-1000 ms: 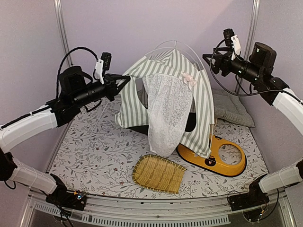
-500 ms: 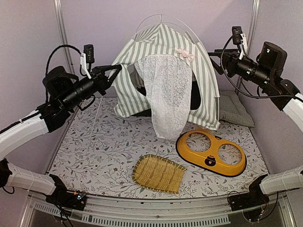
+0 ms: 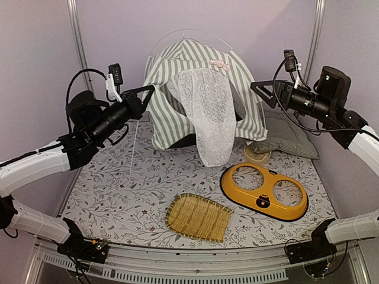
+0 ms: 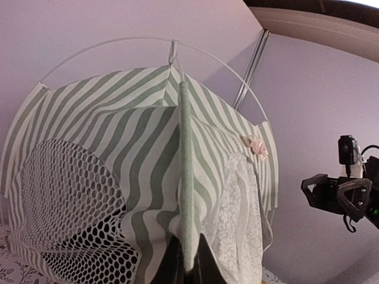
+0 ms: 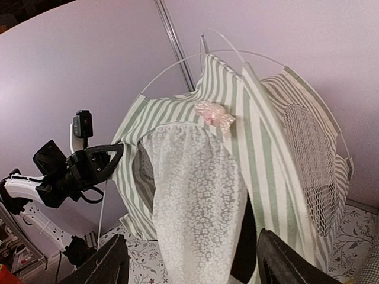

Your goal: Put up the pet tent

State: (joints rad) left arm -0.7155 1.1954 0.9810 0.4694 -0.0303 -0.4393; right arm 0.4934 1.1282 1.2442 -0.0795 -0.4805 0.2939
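Observation:
The pet tent [image 3: 188, 59], grey-green and white striped, hangs off the table at the back centre with its white lace curtain [image 3: 210, 112] drooping in front. A thin white pole [image 3: 135, 142] dangles from its left side. My left gripper [image 3: 150, 90] is shut on the tent's left edge; in the left wrist view [image 4: 188, 263] it pinches a green seam strip [image 4: 186, 177] beside a round mesh window [image 4: 65, 201]. My right gripper [image 3: 256, 94] is open, just right of the tent and apart from it. In the right wrist view [image 5: 192, 251] its fingers [image 5: 109, 263] frame the lace curtain [image 5: 198, 207].
A yellow two-hole bowl holder [image 3: 265, 190] lies front right, a woven bamboo tray [image 3: 198, 216] front centre. A checked gingham cushion [image 3: 284, 137] lies at the back right with a small beige bowl [image 3: 256, 155] beside it. Purple walls and frame posts close in the back and sides.
The tent has been lifted and carried back and left, uncovering the yellow holder and beige bowl. My right gripper has dropped lower and now stands clear of the tent.

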